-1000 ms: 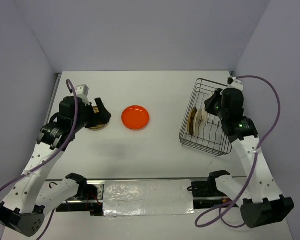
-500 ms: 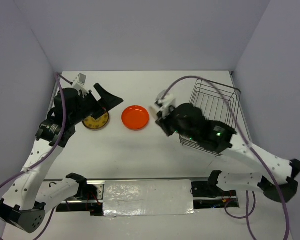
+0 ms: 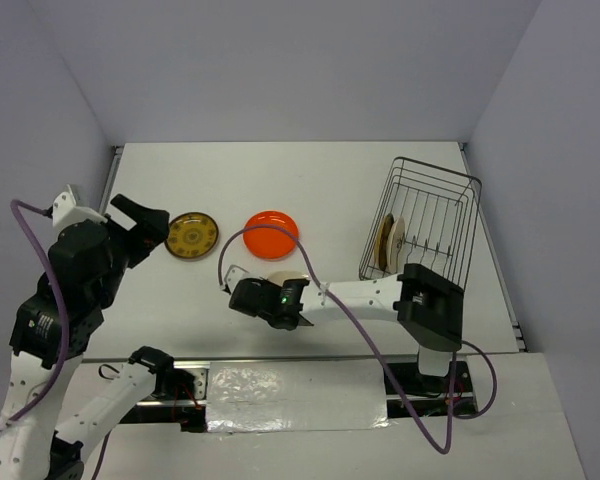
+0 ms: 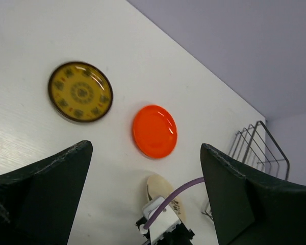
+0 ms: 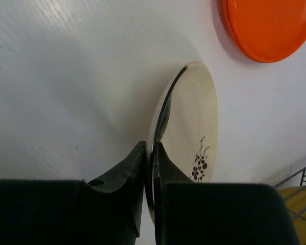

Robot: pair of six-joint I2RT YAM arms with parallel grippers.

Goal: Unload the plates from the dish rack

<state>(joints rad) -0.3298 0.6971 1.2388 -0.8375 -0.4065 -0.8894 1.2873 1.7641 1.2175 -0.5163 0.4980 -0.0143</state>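
Two plates lie flat on the white worktop (image 3: 320, 180), well left of the dish rack (image 3: 427, 215): a brown plate with a yellow patterned centre (image 3: 192, 235) and, beside it, a plain orange plate (image 3: 271, 234). The overhead view alone shows two upright plates (image 3: 388, 242) between the rack's rods. The right wrist view shows the right hand (image 5: 149, 149) pinched narrowly on the rim of a cream plate (image 5: 191, 117) with a dark floral sprig, held on edge near the orange one. The left hand (image 4: 145, 147) is spread wide, holding nothing. Pale lilac walls (image 3: 280, 70) enclose the worktop.
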